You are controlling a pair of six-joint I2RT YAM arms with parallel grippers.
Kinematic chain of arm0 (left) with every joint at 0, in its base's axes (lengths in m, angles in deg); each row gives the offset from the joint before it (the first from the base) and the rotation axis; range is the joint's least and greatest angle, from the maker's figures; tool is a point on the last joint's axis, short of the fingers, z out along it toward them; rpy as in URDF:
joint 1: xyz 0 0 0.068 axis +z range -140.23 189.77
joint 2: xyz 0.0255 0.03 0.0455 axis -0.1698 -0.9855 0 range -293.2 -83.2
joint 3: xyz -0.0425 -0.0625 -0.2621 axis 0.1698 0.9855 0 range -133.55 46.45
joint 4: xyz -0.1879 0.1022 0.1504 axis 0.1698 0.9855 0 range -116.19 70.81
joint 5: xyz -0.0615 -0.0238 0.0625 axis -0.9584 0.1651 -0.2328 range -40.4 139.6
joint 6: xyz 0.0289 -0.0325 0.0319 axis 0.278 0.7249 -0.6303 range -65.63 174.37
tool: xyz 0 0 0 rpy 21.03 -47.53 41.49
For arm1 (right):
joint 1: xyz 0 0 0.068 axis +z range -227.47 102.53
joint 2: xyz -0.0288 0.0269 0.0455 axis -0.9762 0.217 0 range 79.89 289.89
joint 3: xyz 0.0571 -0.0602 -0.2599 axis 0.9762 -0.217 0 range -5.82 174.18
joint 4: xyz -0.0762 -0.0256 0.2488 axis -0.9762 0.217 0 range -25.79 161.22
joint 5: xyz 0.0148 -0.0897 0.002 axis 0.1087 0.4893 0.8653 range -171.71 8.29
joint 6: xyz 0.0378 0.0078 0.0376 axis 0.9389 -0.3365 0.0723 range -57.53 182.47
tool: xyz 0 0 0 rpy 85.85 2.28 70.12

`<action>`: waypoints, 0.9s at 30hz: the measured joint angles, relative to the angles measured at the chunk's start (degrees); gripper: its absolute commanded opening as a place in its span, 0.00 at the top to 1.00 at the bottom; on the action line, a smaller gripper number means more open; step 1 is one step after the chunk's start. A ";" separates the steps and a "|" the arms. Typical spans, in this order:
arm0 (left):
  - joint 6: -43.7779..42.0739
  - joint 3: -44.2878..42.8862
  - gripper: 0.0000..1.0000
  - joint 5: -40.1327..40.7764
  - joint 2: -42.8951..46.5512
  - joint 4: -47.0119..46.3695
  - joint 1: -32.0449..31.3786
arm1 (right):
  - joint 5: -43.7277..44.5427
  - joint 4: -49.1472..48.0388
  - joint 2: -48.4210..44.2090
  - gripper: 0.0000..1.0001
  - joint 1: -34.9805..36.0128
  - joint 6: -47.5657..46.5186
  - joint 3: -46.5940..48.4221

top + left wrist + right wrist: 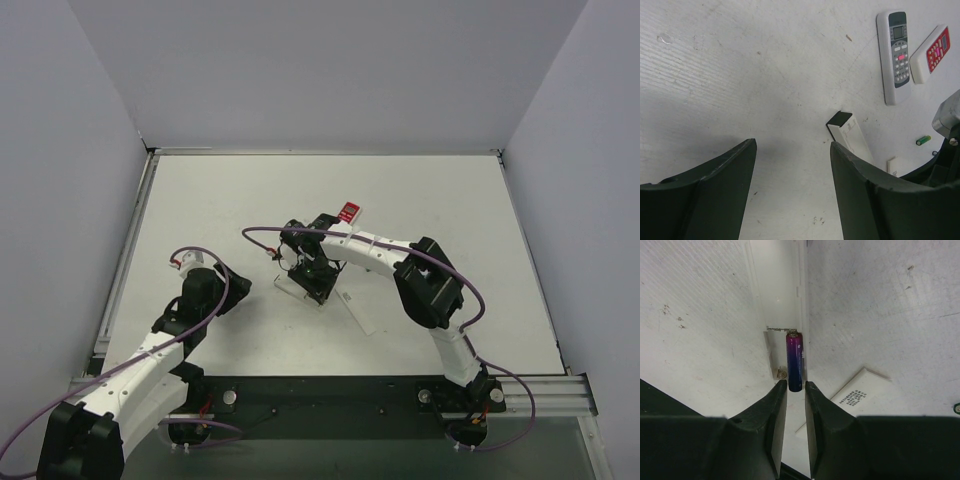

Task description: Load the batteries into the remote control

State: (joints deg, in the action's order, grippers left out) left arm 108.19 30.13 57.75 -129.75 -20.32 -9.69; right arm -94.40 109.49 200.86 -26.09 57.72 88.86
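Observation:
In the right wrist view a purple-blue battery [794, 361] lies in the right slot of the white remote control's [775, 285] open compartment. A bare spring [782, 373] shows in the left slot. My right gripper [795, 385] is open only narrowly, and the battery's near end sits between its fingertips [781, 390]. From above, this gripper [318, 280] hangs over the remote [356, 312] at mid-table. My left gripper [792, 144] is open and empty above bare table, left of the remote's black end [839, 118]. A green battery [923, 140] lies to the right.
The loose battery cover [860, 395] with printed text lies right of the remote. A grey-and-white remote [897, 55] and a red-and-white remote [935, 52] lie farther back, the latter also seen from above [350, 212]. White walls enclose the table on three sides.

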 measured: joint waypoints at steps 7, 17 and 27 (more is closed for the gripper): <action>0.00 0.02 0.29 -0.02 -0.04 -0.09 0.00 | 0.26 0.02 0.02 0.82 0.00 0.46 0.35; -0.39 0.00 0.29 -1.36 -1.09 -0.66 0.00 | 0.22 -0.55 -1.07 0.66 0.00 1.55 -0.28; -2.14 -1.79 0.29 -4.57 -7.34 -3.17 -1.40 | -2.03 -10.08 -19.56 0.86 -1.62 2.32 -13.94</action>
State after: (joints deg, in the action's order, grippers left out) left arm 106.05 28.34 53.18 -137.09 -23.49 -11.09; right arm -96.43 99.42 181.29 -27.71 60.03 74.91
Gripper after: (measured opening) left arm 0.706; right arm 0.180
